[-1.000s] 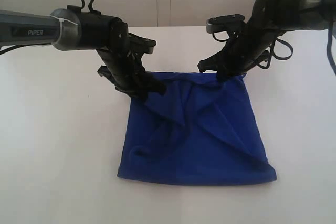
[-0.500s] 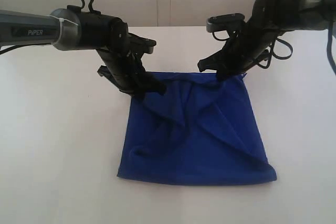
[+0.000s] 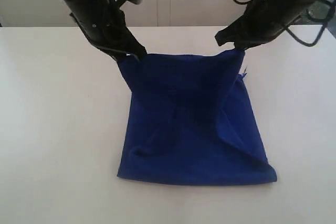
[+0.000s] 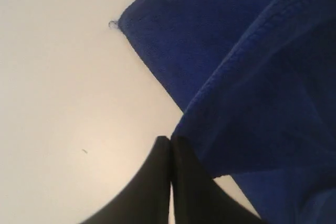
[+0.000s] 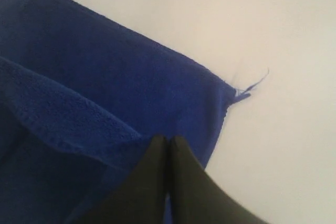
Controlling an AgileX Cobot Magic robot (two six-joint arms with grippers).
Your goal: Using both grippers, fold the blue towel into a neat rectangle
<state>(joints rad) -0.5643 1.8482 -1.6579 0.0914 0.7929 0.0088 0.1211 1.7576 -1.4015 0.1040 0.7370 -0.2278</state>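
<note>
**Blue towel** [image 3: 194,124] – royal-blue terry cloth, on the white table [image 3: 52,129], mid-scene between the two arms. The near edge lies flat. A lower layer rests on the table, with its far corners visible in both wrist views. An upper layer is raised at the far edge and drawn between the two grippers as a sloping sheet. Diagonal creases run down its right part.

**Loose thread** [image 5: 252,85] – at the far right corner of the lower layer, lying on the table well below the right gripper's fingers.

**Left gripper** [image 3: 134,56] – black, above the table. Fingers are nearly closed, pinching the raised layer's far left corner.

**Right gripper** [image 3: 233,45] – black, also above the table. Fingers are fully together, clamped on the raised layer's far right corner.
</note>
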